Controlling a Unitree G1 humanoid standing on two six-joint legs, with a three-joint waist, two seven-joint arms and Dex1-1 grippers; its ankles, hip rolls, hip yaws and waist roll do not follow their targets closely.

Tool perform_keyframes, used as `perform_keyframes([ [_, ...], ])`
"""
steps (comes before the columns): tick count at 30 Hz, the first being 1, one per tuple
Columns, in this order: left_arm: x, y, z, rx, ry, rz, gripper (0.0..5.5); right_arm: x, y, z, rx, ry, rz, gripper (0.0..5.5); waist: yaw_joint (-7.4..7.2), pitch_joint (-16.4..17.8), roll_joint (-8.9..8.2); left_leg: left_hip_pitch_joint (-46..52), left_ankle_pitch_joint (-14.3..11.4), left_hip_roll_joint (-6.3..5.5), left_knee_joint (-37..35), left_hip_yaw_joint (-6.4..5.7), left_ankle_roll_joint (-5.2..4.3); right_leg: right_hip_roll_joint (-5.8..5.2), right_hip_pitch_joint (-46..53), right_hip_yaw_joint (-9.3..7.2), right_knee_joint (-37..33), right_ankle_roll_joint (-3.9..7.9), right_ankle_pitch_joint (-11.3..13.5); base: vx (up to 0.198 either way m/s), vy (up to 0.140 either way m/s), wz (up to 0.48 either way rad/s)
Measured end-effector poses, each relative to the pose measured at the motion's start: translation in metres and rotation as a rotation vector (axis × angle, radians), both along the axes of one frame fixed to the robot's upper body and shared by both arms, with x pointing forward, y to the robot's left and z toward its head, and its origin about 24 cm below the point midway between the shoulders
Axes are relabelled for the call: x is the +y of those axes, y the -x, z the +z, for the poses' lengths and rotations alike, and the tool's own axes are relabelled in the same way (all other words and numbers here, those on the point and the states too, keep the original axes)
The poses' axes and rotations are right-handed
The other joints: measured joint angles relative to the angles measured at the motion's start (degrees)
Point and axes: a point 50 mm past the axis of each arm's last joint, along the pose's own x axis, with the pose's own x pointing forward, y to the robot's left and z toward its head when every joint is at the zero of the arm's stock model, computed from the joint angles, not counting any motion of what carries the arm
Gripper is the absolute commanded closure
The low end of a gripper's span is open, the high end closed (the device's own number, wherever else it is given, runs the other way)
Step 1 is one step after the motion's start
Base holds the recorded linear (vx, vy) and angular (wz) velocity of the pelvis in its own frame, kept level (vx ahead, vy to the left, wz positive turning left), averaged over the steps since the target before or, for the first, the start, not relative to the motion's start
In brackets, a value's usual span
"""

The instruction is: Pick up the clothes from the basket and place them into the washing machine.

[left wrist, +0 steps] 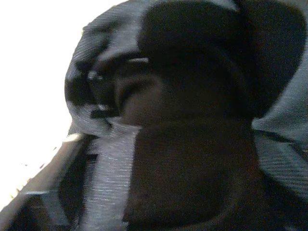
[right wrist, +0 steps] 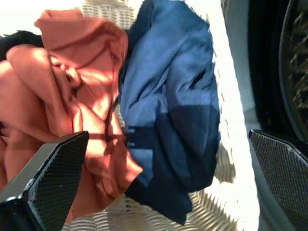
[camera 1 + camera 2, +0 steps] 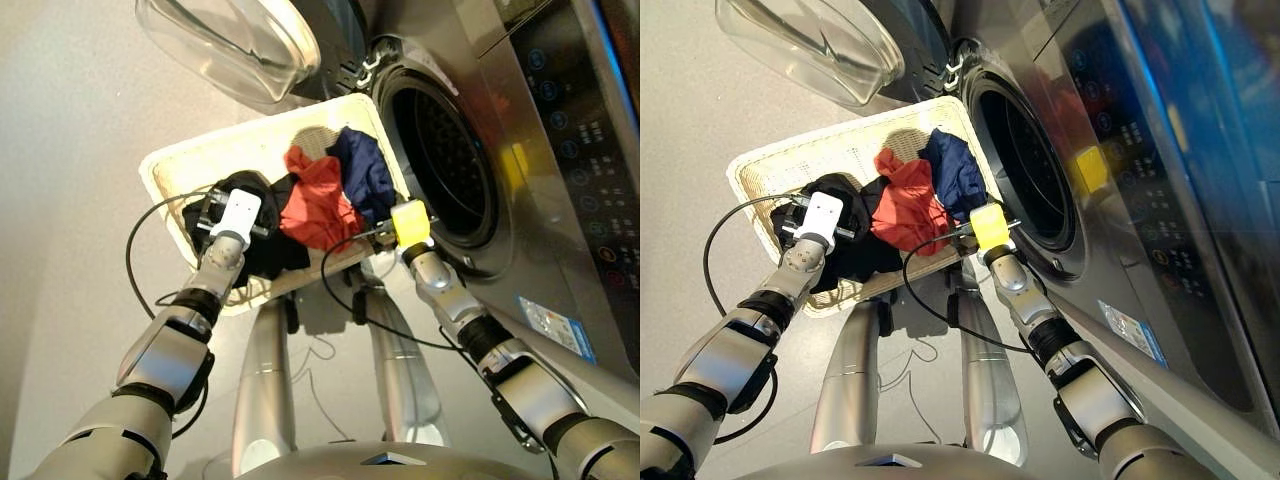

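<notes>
From the head views, the basket (image 3: 190, 165) is sitting on the floor just in front of the washing machine (image 3: 520, 150), whose door (image 3: 230, 40) is standing open beside the drum mouth. All three clothes are lying in the basket: the black garment (image 3: 265, 250) nearest the left arm, the coral red garment (image 3: 315, 205) in the middle, the navy blue garment (image 3: 362, 170) closest to the drum. The left pincer (image 3: 222, 215) is pressing down on the black garment; the right pincer (image 3: 385, 232) is hovering at the basket's drum-side edge.

In the left wrist view, black cloth is filling the frame, so whether that pincer is open or closed cannot be told.

In the right wrist view, the right pincer's fingers (image 2: 45, 180) are spreading wide apart, holding nothing, with the navy and coral garments lying between them.
</notes>
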Motion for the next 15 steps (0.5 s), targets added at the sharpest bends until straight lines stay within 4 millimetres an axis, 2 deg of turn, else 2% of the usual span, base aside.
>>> perform_keyframes([
  [8,0.004,0.004,-0.005,0.004,0.061,0.030,5.50,-0.003,0.005,-0.009,0.030,0.001,0.004,0.00,-0.55,-1.28,-0.09,0.29,-0.23,0.03,0.39,0.33,-0.13,0.01,-0.10,0.38,0.68,0.17,-0.15,0.000,0.000,0.000],
  [11,0.006,0.011,-0.015,0.018,0.127,0.049,5.50,-0.004,0.009,-0.015,0.050,0.006,0.007,0.00,-0.38,-1.74,-0.30,2.12,-0.23,-0.03,-0.68,1.13,-0.10,-0.03,0.97,1.27,0.33,0.18,-0.13,0.000,0.000,0.000],
  [15,-0.003,0.029,-0.035,0.038,0.294,0.041,5.50,-0.006,0.019,-0.030,0.083,0.058,0.022,0.00,0.46,-2.21,-0.13,8.34,0.32,-0.32,-4.93,1.33,-0.26,-0.13,6.43,1.35,-1.87,0.26,-0.23,0.012,-0.028,0.008],
])
